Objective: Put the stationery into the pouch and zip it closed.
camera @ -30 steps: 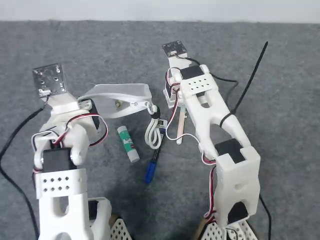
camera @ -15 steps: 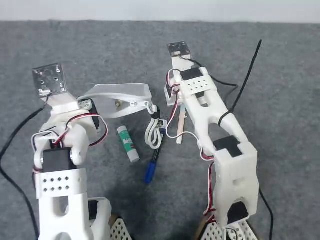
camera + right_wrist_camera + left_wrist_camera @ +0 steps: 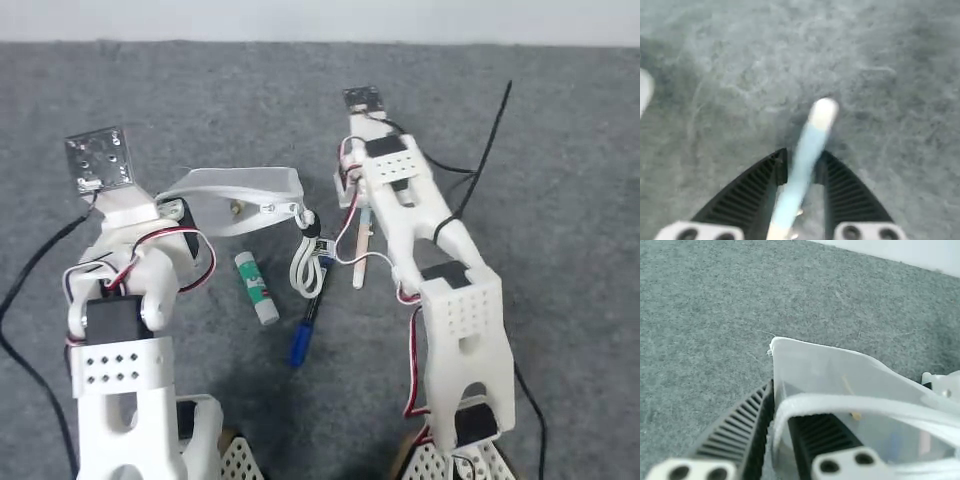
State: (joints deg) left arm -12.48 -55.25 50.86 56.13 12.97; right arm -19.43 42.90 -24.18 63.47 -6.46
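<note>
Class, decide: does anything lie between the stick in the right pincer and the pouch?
Yes: the blue pen lies between the pale stick in the right pincer and the pouch. The pouch's white loop lies there too.

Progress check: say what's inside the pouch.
Through the clear pouch, a yellowish speck, unidentifiable; the left gripper covers its near end. Glue stick and blue pen lie outside; the right gripper is open around a pale stick.

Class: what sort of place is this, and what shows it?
Likely a robotics test bench: two white arms with bare wiring sit on a grey mat, the left claw gripping a clear pouch, the right claw open around a pale stick, a glue stick and blue pen lying nearby.
</note>
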